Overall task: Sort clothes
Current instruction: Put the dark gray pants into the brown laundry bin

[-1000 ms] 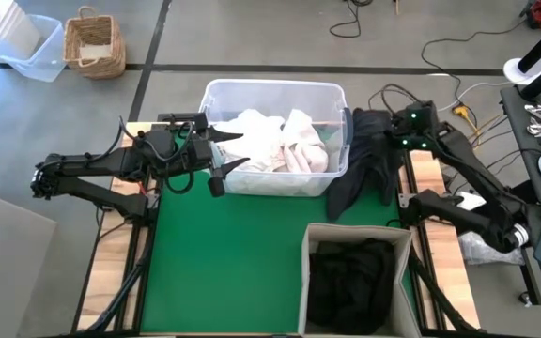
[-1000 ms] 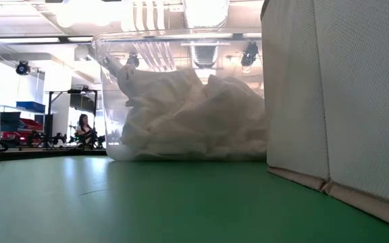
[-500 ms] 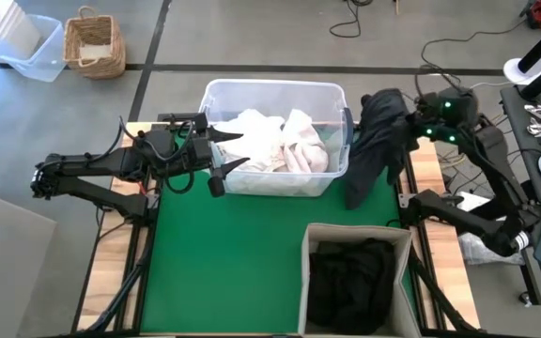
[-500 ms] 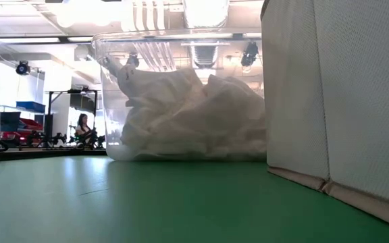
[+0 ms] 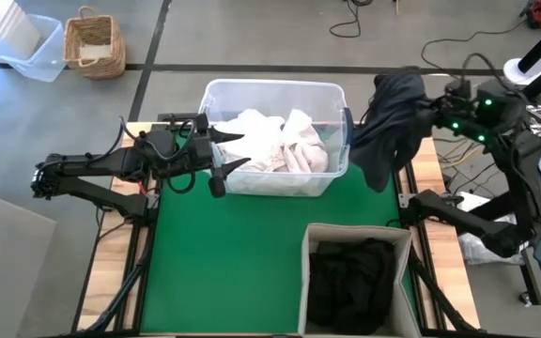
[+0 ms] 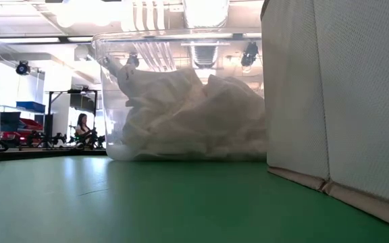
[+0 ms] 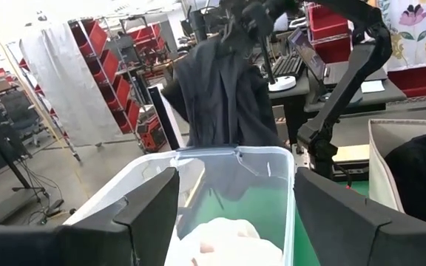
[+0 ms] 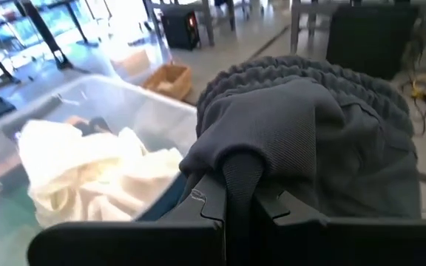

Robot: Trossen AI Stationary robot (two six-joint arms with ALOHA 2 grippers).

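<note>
A charcoal garment (image 5: 390,127) hangs from my right gripper (image 5: 423,111), which is raised beside the right end of the clear tub (image 5: 275,89). The left wrist view shows the same garment (image 7: 224,96) dangling beyond the tub's far end. White and cream clothes (image 5: 280,141) lie piled inside the tub (image 6: 181,94). Dark clothes (image 5: 350,277) fill the beige fabric box (image 5: 310,246). My left gripper (image 5: 228,150) is open, its fingers over the tub's left rim, touching nothing. My right gripper is shut on a bunched fold at the top of the charcoal garment (image 8: 272,140), pinched between the two fingers (image 8: 241,177). The garment is lifted clear and hangs slack below the gripper (image 5: 378,160), beside the tub's right end.
The green mat (image 5: 224,253) lies in front of the tub, left of the fabric box (image 6: 336,94). A wicker basket (image 5: 94,42) and a plastic bin (image 5: 26,47) stand on the floor beyond the table. Cables and equipment sit to the right.
My right gripper has risen and swung toward the table's right and far side, carrying the charcoal garment with it. The garment's lower end, which hung low beside the tub's right end, has been drawn up and now hangs shorter and higher.
</note>
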